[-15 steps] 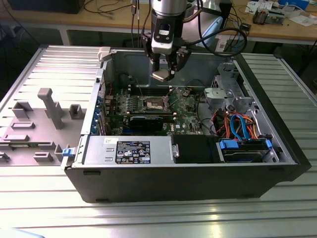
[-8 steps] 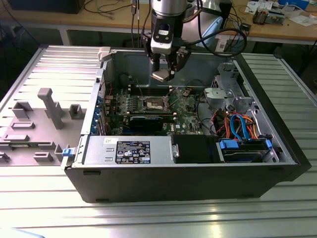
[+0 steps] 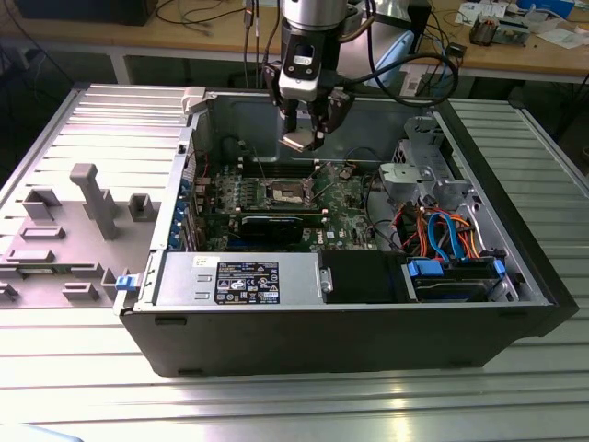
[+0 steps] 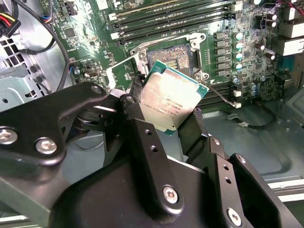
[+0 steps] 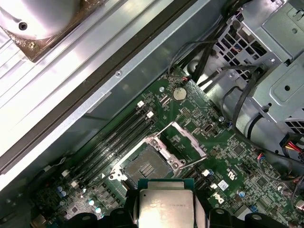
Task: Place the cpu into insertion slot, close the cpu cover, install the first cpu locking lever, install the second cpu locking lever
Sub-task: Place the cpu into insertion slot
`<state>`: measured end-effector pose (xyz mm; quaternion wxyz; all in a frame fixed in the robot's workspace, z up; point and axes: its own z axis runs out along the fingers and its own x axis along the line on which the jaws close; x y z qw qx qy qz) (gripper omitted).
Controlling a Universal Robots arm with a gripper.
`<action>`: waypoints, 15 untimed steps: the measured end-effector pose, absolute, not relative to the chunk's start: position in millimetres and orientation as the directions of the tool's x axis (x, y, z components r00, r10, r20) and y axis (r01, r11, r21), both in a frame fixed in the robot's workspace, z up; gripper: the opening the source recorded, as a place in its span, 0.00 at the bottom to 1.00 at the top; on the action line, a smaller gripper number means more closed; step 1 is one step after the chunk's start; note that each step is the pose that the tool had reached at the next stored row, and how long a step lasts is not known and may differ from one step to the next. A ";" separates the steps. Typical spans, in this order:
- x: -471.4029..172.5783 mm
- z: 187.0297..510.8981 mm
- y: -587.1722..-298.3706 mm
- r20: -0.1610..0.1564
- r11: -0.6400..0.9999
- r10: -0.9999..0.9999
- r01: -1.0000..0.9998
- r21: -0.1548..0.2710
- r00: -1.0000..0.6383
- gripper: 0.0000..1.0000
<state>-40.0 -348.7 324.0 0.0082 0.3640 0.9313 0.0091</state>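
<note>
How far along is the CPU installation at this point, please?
Done: the cpu is picked up, and nothing is seated yet. In hand: the gripper holds it above the board, apart from the empty insertion slot. Left: placing it, closing the cpu cover, which stands open, and the two lever steps.

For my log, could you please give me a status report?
Pincer shut on silver-grey square cpu, above dark-rimmed square insertion slot. Silver metal cover frame raised; nothing blocking slot.

Black fingers (image 4: 145, 137) clamp the cpu (image 4: 175, 100) by two opposite edges, its silver-grey top tilted. Just beyond the fingers lies the uncovered insertion slot (image 4: 173, 58), the cpu cover (image 4: 124, 71) open beside it, and memory slots (image 4: 166, 21) farther off.
</note>
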 end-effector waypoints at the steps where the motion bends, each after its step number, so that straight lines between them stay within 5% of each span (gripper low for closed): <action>1: -40.0 323.9 -348.7 -0.009 0.734 0.679 0.679 0.023 -0.734 0.55; 15: -40.0 323.4 -348.7 -0.010 0.706 0.708 0.708 0.021 -0.706 0.55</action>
